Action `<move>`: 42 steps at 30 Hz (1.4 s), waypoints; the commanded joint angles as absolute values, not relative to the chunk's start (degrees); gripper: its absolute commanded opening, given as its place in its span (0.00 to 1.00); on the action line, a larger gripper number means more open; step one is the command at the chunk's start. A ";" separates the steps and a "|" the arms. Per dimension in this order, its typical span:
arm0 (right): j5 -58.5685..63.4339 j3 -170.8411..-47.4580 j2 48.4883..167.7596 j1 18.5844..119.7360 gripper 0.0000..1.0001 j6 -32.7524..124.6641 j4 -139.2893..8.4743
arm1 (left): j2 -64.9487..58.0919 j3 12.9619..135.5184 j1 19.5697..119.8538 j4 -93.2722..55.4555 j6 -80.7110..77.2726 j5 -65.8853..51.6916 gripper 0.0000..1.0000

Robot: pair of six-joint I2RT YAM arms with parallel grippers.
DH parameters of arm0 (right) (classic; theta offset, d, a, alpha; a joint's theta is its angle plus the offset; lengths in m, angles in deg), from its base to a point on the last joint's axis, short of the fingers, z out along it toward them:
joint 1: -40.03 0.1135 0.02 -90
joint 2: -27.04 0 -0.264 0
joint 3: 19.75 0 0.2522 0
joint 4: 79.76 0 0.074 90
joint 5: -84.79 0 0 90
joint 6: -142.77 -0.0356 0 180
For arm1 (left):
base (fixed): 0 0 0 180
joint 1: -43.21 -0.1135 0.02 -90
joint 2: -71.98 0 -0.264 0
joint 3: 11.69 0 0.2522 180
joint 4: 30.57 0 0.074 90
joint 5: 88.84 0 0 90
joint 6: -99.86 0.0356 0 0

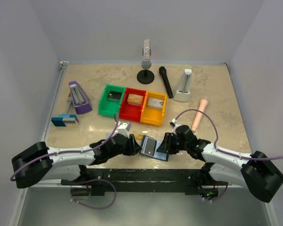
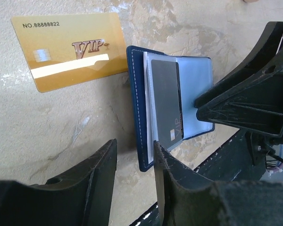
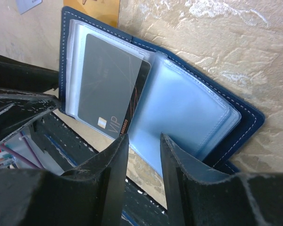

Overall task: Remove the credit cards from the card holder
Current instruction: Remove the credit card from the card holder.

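card holder [image 3: 245, 117], a navy bifold with pale stitching, lies open on the mottled beige bench [image 2: 47, 132] between both jaws. left jaws, part open and empty, sit just off its stitched edge. right jaws, narrowly apart, grip nothing, their tips at the glossy clear sleeves [image 3: 188, 113]. a dark grey card [image 3: 111, 80] lies slanted over those sleeves. a gold vip card [image 2: 68, 49] lies flat beside the holder's corner.

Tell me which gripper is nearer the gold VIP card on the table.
Left. The left gripper is at the edge of the card holder facing the gold card. The right gripper is over the holder's opposite half, with the holder between it and the card.
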State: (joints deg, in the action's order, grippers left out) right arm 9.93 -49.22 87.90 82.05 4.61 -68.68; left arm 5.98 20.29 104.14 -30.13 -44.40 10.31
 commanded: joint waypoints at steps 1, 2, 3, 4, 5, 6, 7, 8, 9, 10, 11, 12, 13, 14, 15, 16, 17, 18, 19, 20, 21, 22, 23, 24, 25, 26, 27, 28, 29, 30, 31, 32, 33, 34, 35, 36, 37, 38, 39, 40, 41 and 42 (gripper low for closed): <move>9.65 -48.11 89.53 80.82 0.38 5.04 -70.05 | 4.13 19.74 104.21 -35.43 -46.21 9.25 0.41; 9.56 -48.11 89.88 80.55 0.38 5.05 -69.87 | 3.69 19.30 104.21 -35.96 -46.47 8.90 0.40; 9.47 -48.02 89.80 80.55 0.37 5.22 -69.78 | 3.34 19.21 104.21 -36.49 -46.65 8.38 0.40; 9.38 -48.02 89.80 80.55 0.37 5.31 -69.52 | 2.90 18.86 104.30 -37.10 -47.00 8.02 0.40; 9.21 -48.10 89.54 80.55 0.38 5.48 -69.17 | 2.81 18.60 104.30 -37.98 -47.27 7.67 0.39; 9.12 -48.19 89.27 80.46 0.38 5.83 -68.73 | 2.72 18.16 104.30 -38.86 -47.44 7.32 0.39; 8.94 -48.37 88.83 80.55 0.38 6.10 -68.29 | 2.81 17.63 104.30 -39.91 -47.71 7.23 0.39; 8.59 -48.63 88.31 80.55 0.38 6.54 -67.42 | 2.89 17.19 104.30 -41.05 -47.88 7.05 0.39; 8.33 -49.15 87.69 80.55 0.38 6.89 -66.63 | 3.07 16.67 104.30 -41.93 -48.14 6.79 0.38; 7.89 -49.59 86.99 80.55 0.39 7.50 -66.18 | 3.16 16.31 104.30 -42.90 -48.23 6.53 0.38; 7.45 -50.03 86.46 80.55 0.40 8.29 -63.83 | 3.16 16.05 104.38 -43.34 -48.32 6.18 0.37; 7.10 -50.65 85.94 80.55 0.40 8.91 -62.94 | 2.99 16.13 104.47 -43.70 -48.32 5.91 0.36; 6.75 -51.18 85.67 80.55 0.40 9.61 -61.80 | 2.98 16.13 104.56 -43.70 -48.32 5.65 0.35; 6.48 -51.53 85.14 80.46 0.40 10.05 -61.00 | 2.90 16.05 104.65 -43.87 -48.41 5.56 0.33; 6.22 -52.06 84.88 80.38 0.40 10.49 -60.04 | 2.55 15.87 104.82 -44.14 -48.67 5.47 0.32; 6.13 -52.32 84.88 80.46 0.41 10.84 -59.68 | 2.37 15.52 104.91 -44.57 -48.85 5.38 0.31; 6.13 -52.59 84.88 80.46 0.41 11.02 -59.41 | 2.19 15.08 105.00 -45.27 -49.20 5.21 0.29; 6.13 -52.94 84.96 80.38 0.41 11.11 -59.06 | 1.84 14.82 105.17 -45.80 -49.55 5.12 0.28; 6.13 -53.11 84.88 80.38 0.41 11.11 -58.80 | 1.84 14.47 105.26 -46.24 -49.81 5.03 0.27; 6.22 -53.29 84.61 80.38 0.41 11.11 -58.62 | 1.84 14.12 105.44 -46.60 -50.08 5.03 0.27; 6.30 -53.46 84.35 80.46 0.41 11.02 -58.27 | 1.93 13.68 105.44 -47.03 -50.25 5.12 0.26; 6.39 -53.55 83.74 80.46 0.41 10.94 -57.83 | 2.36 13.32 105.53 -47.13 -50.34 5.29 0.27; 6.31 -53.99 83.04 80.38 0.42 10.85 -57.22 | 3.15 12.97 105.53 -46.95 -50.43 5.64 0.27; 6.39 -54.25 82.33 80.46 0.43 10.85 -56.60 | 4.12 12.53 105.53 -46.26 -50.43 6.34 0.27; 6.39 -54.69 81.37 80.46 0.43 10.93 -55.73 | 5.69 12.18 105.53 -45.03 -50.35 7.13 0.28; 6.39 -55.22 80.58 80.38 0.45 11.11 -54.85 | 7.19 11.83 105.53 -43.45 -50.26 8.19 0.29; 6.31 -55.75 79.61 80.46 0.47 11.28 -54.06 | 9.12 11.83 105.44 -41.87 -50.08 9.24 0.31; 6.22 -56.45 78.91 80.46 0.49 11.37 -53.53 | 10.79 11.74 105.44 -39.50 -49.99 10.21 0.32; 6.91 -57.06 78.12 80.46 0.52 11.37 -53.17 | 12.72 11.91 105.44 -37.39 -49.82 11.09 0.34; 7.53 -57.51 77.59 80.46 0.54 11.29 -53.17 | 14.65 12.00 105.44 -34.85 -49.47 12.49 0.35; 8.14 -57.86 77.23 80.55 0.55 11.11 -53.26 | 16.15 12.00 105.35 -32.56 -49.38 13.29 0.36; 8.76 -58.12 77.14 80.55 0.56 11.11 -53.61 | 17.91 11.92 105.35 -30.88 -49.38 14.08 0.37; 9.29 -58.47 77.23 80.46 0.56 10.94 -53.87 | 19.49 11.83 105.26 -29.48 -49.29 14.95 0.37; 9.73 -58.74 77.49 80.46 0.56 10.85 -54.22 | 21.07 11.74 105.18 -28.94 -49.12 16.01 0.37; 9.99 -59.00 78.01 80.46 0.56 10.76 -54.66 | 22.13 11.74 105.09 -28.93 -48.85 16.45 0.37; 10.34 -59.18 78.72 80.55 0.56 10.58 -55.19 | 22.84 11.91 105.00 -29.37 -48.50 16.72 0.37; 10.70 -59.18 79.51 80.55 0.56 10.41 -55.89 | 23.02 12.18 105.00 -29.98 -47.89 16.63 0.37; 11.05 -59.18 80.56 80.55 0.56 10.15 -56.68 | 23.02 12.87 105.00 -30.86 -47.19 16.29 0.36; 11.75 -59.01 81.44 80.55 0.56 9.71 -57.90 | 22.59 13.66 104.91 -31.56 -46.40 15.85 0.36; 12.10 -59.00 82.75 80.46 0.56 9.27 -58.96 | 21.80 14.63 104.91 -32.18 -45.78 15.15 0.36; 12.28 -58.83 83.72 80.55 0.56 8.74 -59.75 | 20.75 15.68 104.91 -33.14 -45.08 14.36 0.35; 12.28 -58.74 84.52 80.55 0.55 8.48 -60.55 | 19.43 16.74 104.91 -34.37 -44.55 13.22 0.34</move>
State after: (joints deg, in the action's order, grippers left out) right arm 9.99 -57.24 81.72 80.76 9.90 -55.81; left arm 22.05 12.27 105.10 -30.91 -48.09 14.09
